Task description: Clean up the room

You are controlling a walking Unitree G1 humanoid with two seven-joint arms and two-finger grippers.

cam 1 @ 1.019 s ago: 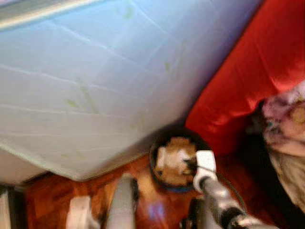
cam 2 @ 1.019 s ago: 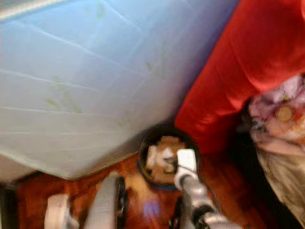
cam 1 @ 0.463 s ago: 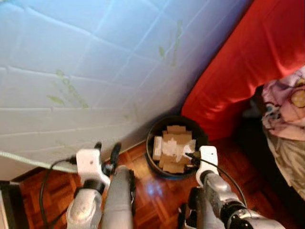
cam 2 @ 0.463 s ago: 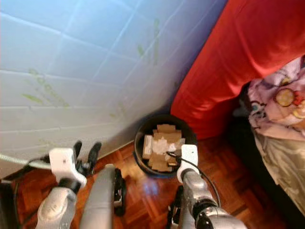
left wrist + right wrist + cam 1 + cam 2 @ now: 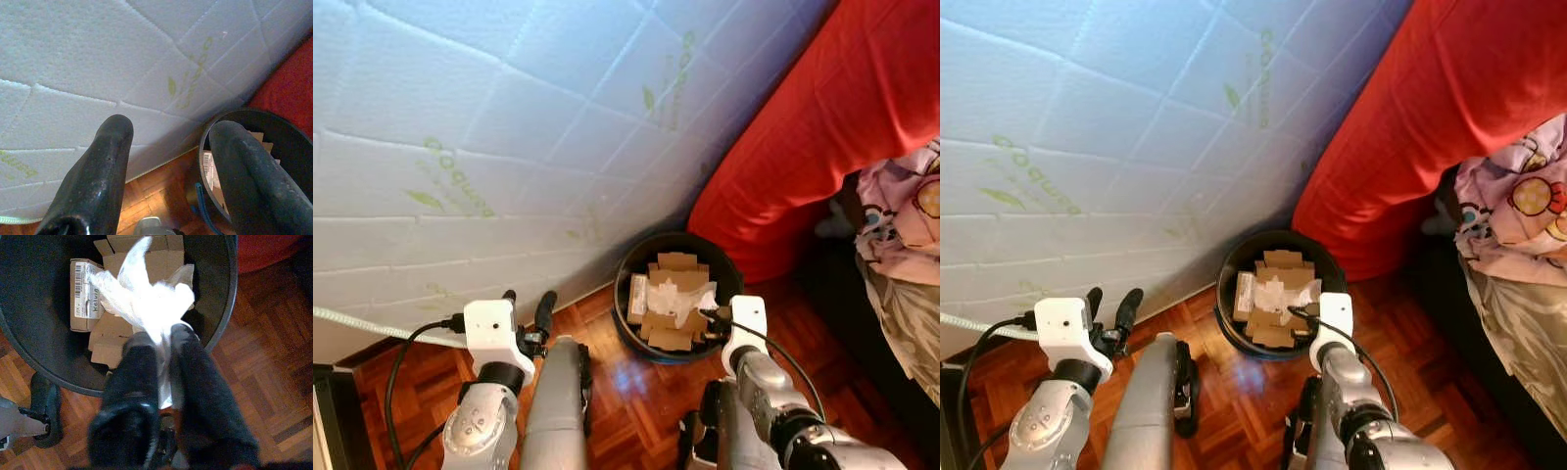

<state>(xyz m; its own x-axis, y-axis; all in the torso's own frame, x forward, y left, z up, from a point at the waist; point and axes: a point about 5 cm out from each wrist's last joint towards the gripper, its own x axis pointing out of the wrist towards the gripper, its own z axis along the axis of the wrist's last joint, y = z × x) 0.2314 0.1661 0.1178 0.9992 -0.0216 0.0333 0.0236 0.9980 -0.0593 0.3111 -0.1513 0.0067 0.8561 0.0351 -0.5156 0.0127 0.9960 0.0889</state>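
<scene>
Right gripper [image 5: 159, 340] is over the near rim of the black bin [image 5: 729, 279], its fingers closed on a crumpled white wrapper [image 5: 142, 296]. Wrapper sticks out past the fingertips, hanging over flattened cardboard [image 5: 115, 330] inside the bin. Left gripper [image 5: 168, 137] is held empty, fingers spread, near the pale mattress [image 5: 489, 127].

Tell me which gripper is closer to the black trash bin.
Right. The right gripper hangs over the black trash bin, pinching white plastic wrap; the left gripper is off to the side, open beside the mattress.
</scene>
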